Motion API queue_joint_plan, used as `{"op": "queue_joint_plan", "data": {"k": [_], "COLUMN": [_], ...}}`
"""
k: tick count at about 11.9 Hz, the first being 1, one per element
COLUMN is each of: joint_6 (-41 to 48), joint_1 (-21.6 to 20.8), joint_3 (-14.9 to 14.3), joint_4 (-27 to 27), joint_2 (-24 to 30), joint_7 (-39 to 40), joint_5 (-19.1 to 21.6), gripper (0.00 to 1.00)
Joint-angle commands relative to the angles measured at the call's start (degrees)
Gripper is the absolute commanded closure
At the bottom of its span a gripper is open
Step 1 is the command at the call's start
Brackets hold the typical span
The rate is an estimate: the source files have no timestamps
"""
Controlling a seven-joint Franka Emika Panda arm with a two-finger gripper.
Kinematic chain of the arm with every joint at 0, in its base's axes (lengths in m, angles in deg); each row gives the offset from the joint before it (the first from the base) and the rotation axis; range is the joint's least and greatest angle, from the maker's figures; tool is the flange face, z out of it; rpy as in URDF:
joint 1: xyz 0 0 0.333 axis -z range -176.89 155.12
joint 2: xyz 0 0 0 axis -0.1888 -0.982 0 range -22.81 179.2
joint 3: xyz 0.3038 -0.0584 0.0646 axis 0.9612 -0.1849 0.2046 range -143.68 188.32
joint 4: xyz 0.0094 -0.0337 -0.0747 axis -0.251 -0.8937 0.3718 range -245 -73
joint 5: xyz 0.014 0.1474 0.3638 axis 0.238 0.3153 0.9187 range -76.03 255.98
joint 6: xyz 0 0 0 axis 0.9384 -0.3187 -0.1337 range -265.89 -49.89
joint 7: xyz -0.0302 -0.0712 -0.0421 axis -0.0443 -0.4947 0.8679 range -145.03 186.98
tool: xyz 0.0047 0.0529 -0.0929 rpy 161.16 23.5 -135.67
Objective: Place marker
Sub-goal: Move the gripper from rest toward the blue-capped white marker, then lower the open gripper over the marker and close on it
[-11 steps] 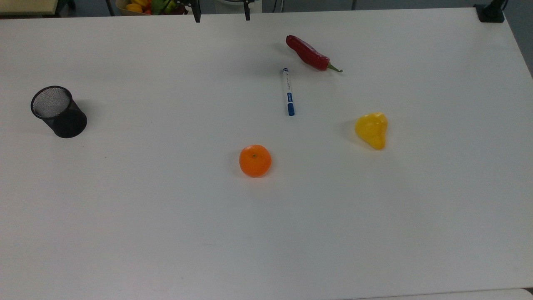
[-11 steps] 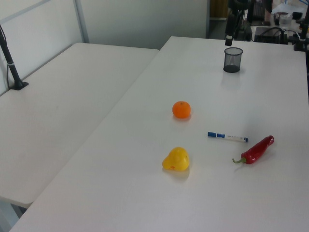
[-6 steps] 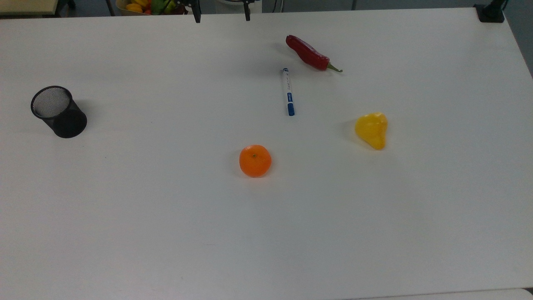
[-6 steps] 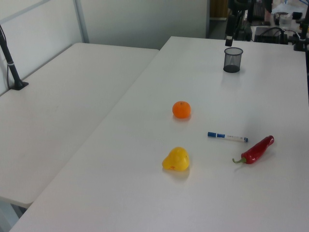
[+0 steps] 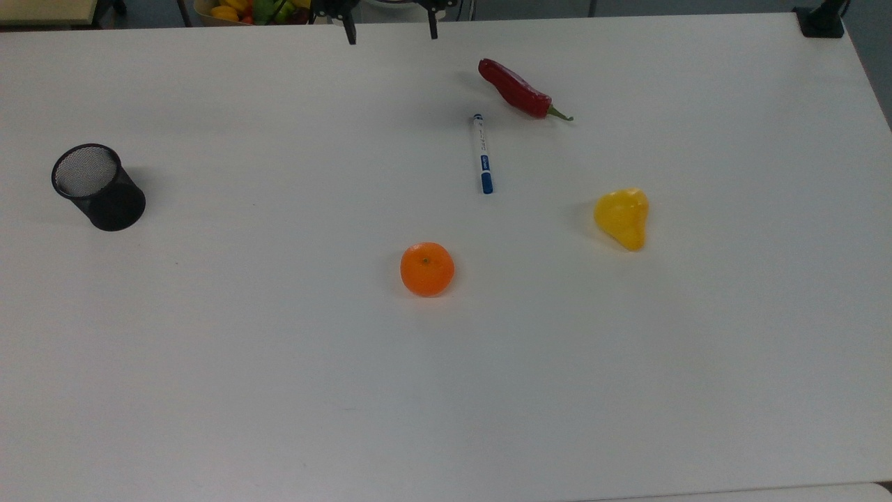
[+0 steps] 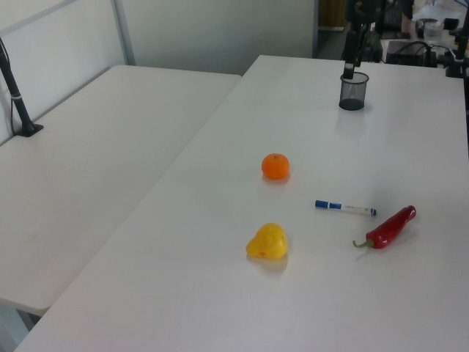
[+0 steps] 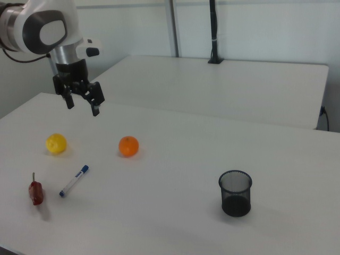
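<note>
White marker [image 5: 482, 153] (blue cap toward 6 o'clock in the top view) lies on the desk [image 5: 244, 376]; the gripper [image 7: 81, 103] hangs spread wide, holding nothing.

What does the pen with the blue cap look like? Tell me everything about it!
The marker is a slim white pen with a blue cap at one end, a tiny blue tip at the other and a blue label on its barrel. It looks like smooth plastic. It lies flat on the white table, cap pointing toward the orange, tip near the red chili pepper. Nothing touches it except the table.
</note>
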Motion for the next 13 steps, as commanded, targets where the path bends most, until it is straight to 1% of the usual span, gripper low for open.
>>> {"op": "queue_joint_plan", "data": {"k": [1,3,5,6,8,10,11,13], "joint_6": [-0.15,-1.02,-5.23,-7.08,-12.52,-17.88,-19.73,-20.63], "joint_1": [-5.16,-8.50,-10.79,-12.72,-14.57,-14.84,-15.11,-15.46], "joint_3": [-0.11,-0.11,-0.11,-0.11,0.15,1.38,1.47,1.47], "joint_4": [-4.77,-5.83,-7.50,-8.73,-10.49,-10.85,-10.85,-10.85], "joint_2": [-0.45,-3.17,-6.60,-8.10,-11.52,-15.73,-17.24,-18.65], "joint_7": [-4.60,-4.96,-7.32,-7.85,-12.49,-16.28,-17.69,-18.32], "joint_5": [-0.62,-3.16,-4.48,-6.58,-8.61,-10.81,-11.95,-12.40], "gripper": [0.00,0.00,0.00,0.00,0.00,0.00,0.00,0.00]}}
